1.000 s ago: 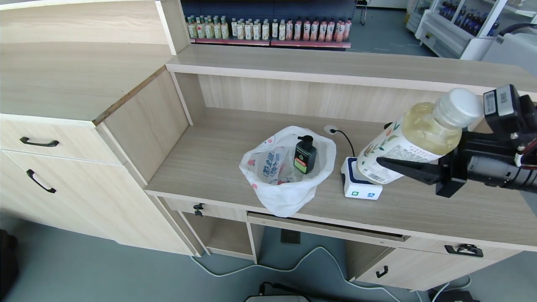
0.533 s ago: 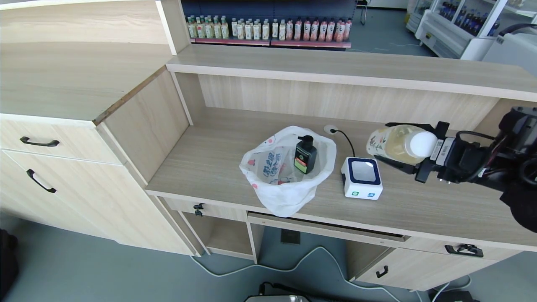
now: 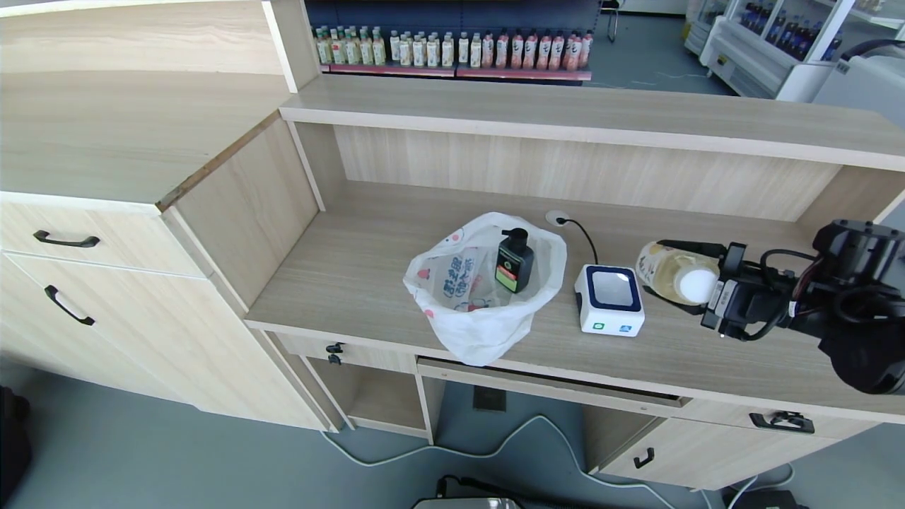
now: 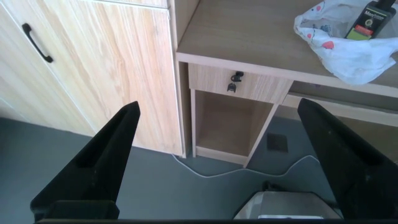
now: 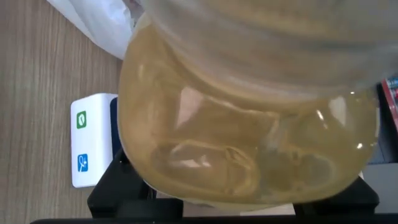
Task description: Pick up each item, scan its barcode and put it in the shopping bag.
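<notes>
Down from above the scanner (image 3: 609,298), the right gripper (image 3: 659,271) now is well above the wooden counter (image 3: 368,268). It is clamped on the tea bottle (image 3: 675,272), which is held tilted in the air just right of the scanner, cap toward the robot. Left of the scanner the white shopping bag (image 3: 474,318) stands open, a black pump bottle (image 3: 514,263) upright inside. Before the cabinet (image 4: 106,68) the left gripper (image 4: 219,104) hangs spread wide, holding nothing.
</notes>
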You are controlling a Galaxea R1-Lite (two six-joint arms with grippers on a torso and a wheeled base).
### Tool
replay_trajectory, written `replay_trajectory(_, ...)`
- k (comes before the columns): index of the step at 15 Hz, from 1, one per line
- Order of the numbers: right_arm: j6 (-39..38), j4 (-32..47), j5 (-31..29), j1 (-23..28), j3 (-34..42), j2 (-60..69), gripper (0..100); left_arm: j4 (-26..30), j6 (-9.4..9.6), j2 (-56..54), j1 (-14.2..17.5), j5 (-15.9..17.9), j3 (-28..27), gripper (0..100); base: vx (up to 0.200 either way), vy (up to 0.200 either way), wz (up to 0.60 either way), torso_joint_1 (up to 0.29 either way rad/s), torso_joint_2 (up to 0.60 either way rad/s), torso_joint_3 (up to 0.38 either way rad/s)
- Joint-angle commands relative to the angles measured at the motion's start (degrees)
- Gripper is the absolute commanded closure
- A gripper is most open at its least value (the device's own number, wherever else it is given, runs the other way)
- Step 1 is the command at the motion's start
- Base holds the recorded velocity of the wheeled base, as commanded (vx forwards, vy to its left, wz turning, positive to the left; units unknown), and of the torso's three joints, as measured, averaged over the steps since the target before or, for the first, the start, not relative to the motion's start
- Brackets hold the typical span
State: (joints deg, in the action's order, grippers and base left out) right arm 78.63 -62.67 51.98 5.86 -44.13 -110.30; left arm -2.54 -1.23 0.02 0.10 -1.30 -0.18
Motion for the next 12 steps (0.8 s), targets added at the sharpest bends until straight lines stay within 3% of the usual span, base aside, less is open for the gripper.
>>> replay_trajectory(1,0.3,0.0,0.1,0.3,-0.3,-1.3,100,0.0,0.0,0.0,0.0,0.0,0.0,0,0.0,0.0,0.0,0.0,0.0,0.0)
replay_trajectory(6,3.3,-1.7,2.2,0.3,-4.6,-5.1,100,0.0,-0.09,0.0,0.0,0.0,0.0,0,0.0,0.0,0.0,0.0,0.0,0.0)
replay_trajectory(12,3.4,-7.5,2.2,-0.3,-4.5,-8.6,100,0.0,-0.09,0.0,0.0,0.0,0.0,0,0.0,0.0,0.0,0.0,0.0,0.0)
